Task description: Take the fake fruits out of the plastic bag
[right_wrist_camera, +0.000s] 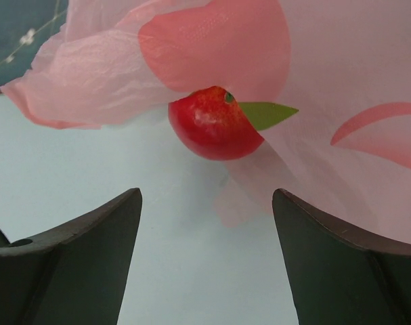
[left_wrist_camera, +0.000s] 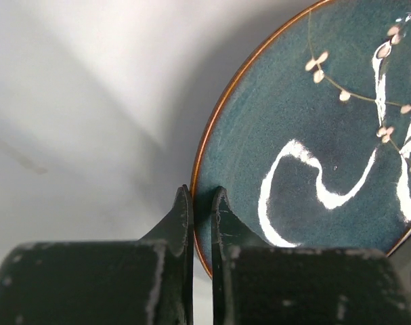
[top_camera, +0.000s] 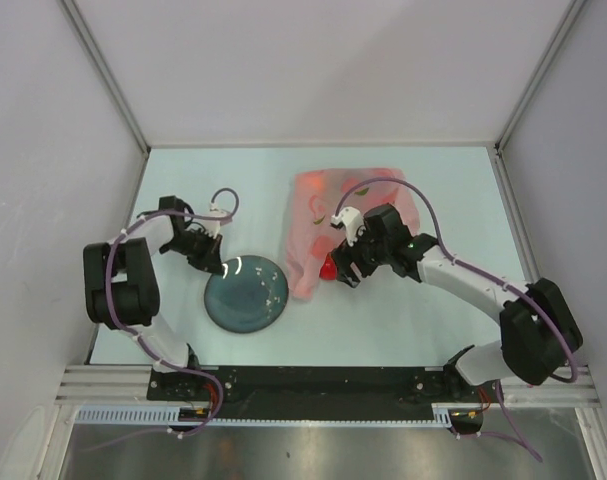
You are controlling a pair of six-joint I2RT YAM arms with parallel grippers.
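Top external view: two arms reach over a pale tabletop (top_camera: 413,320); items are listed from left to right.
Left gripper (top_camera: 213,264): fingers closed on the plate's rim. It hangs low at the far-left rim of the plate; the left wrist view shows the tips right at that rim.
Plate (top_camera: 248,295): dark blue-green and bare, left of the tabletop's middle, towards the near edge. Its right rim lies just beside the bag.
Bag (top_camera: 318,225): crumpled pink film with printed motifs, spread from the tabletop's middle towards the far edge. What else is inside cannot be told.
Red fruit (top_camera: 328,268): glossy, at the bag's near-left corner, close to the tabletop's middle. Its near side shows bare on the tabletop; its far side is tucked under the film.
Right gripper (top_camera: 340,272): jaws spread wide, holding nothing, poised over the bag's near-left corner.
Key relation: in the right wrist view the fruit lies straight ahead of the jaws, near the centre line of the gap and apart from both fingers (right_wrist_camera: 90,237). What shows is roundish, with no clear long axis. The right arm is much the nearer.
Next move, as judged: advance the right gripper and close it on the fruit's bare side. Film caught in the pinch could drag the bag along.
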